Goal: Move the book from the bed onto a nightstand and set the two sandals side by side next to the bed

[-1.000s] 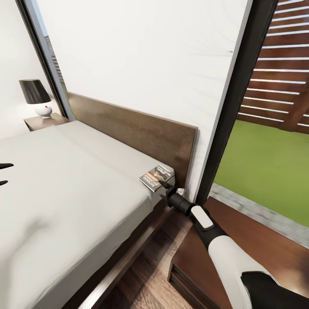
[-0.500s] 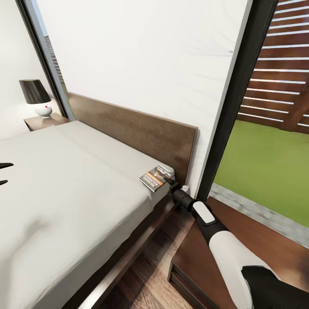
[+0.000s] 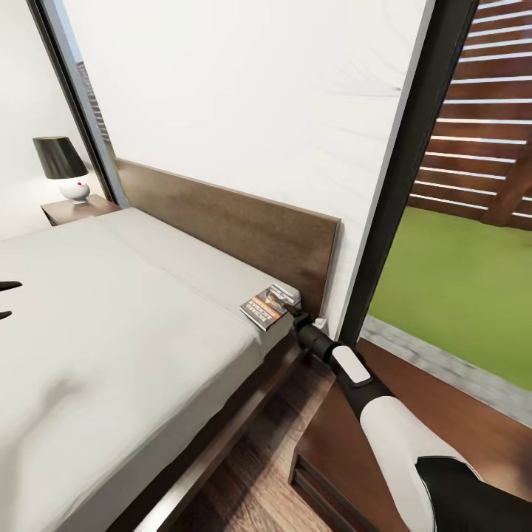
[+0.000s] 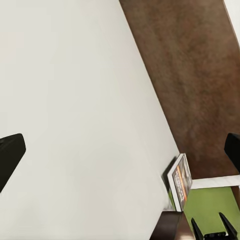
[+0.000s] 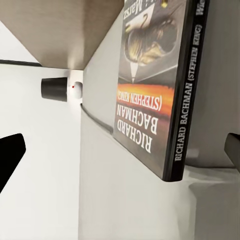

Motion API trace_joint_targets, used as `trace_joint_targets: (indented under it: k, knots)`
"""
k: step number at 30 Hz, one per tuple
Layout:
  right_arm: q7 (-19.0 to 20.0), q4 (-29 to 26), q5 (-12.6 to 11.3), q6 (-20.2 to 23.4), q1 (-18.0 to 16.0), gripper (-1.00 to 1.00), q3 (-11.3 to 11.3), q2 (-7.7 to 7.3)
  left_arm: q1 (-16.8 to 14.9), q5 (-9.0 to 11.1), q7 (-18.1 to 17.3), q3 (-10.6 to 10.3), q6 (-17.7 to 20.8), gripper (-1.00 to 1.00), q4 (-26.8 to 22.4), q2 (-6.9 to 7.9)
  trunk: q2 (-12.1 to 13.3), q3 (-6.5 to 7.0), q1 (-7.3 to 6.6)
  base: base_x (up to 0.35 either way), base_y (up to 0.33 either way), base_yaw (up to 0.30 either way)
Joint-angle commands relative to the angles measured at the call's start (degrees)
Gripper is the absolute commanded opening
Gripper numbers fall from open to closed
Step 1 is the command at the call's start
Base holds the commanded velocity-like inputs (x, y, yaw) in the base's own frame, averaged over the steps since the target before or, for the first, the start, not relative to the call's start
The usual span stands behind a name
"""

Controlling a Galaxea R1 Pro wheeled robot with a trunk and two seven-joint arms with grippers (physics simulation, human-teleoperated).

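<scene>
The book (image 3: 270, 304) lies flat on the bed's grey mattress (image 3: 111, 332), at the corner next to the dark headboard (image 3: 244, 222). My right gripper (image 3: 294, 315) hangs just beside the book's near edge, level with the mattress, and is open. Up close, the book (image 5: 155, 95) shows an orange band and white lettering, with my right gripper (image 5: 120, 155) spread wide before its corner, one fingertip (image 5: 10, 157) showing dark. My left gripper (image 3: 6, 299) hovers open over the mattress far from the book (image 4: 181, 177). The sandals are out of view.
A dark nightstand (image 3: 428, 436) stands under my right arm, beside the bed and a tall black-framed window (image 3: 414, 170). The other nightstand (image 3: 74, 210) across the bed carries a black-shaded lamp (image 3: 63, 168). A strip of wood floor (image 3: 258, 458) runs between bed and nightstand.
My right arm has stretched a little further toward the headboard, bringing the open gripper up beside the book. The book and the left gripper have not moved.
</scene>
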Motion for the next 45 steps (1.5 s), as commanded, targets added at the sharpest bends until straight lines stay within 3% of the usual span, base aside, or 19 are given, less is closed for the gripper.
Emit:
trace_joint_targets:
  k: [1,22,39,45]
  knots:
    - [0.0,0.0,-0.3,0.4,0.0,1.00,-0.3,0.04,-0.1,-0.1,-0.5,-0.3,0.0,1.00,0.2,0.08,0.0,-0.05,-0.01,0.000,0.000,0.000]
    - [-1.1,0.0,-0.3,0.4,0.0,1.00,-0.4,-0.74,-0.1,-0.3,-0.4,-0.3,0.3,1.00,1.0,0.82,0.0,-0.05,-0.01,0.000,0.000,0.000]
    - [-3.7,0.1,-0.3,0.4,-0.1,1.00,-0.8,-0.75,-0.1,0.0,-0.4,-0.2,0.5,1.00,0.8,0.85,0.0,-0.05,-0.01,0.000,0.000,0.000]
    - [-6.2,0.2,-0.2,0.3,-0.7,1.00,-1.0,-0.75,-0.1,0.1,-0.4,-0.2,0.5,1.00,0.6,0.94,0.0,-0.05,-0.01,0.000,0.000,0.000]
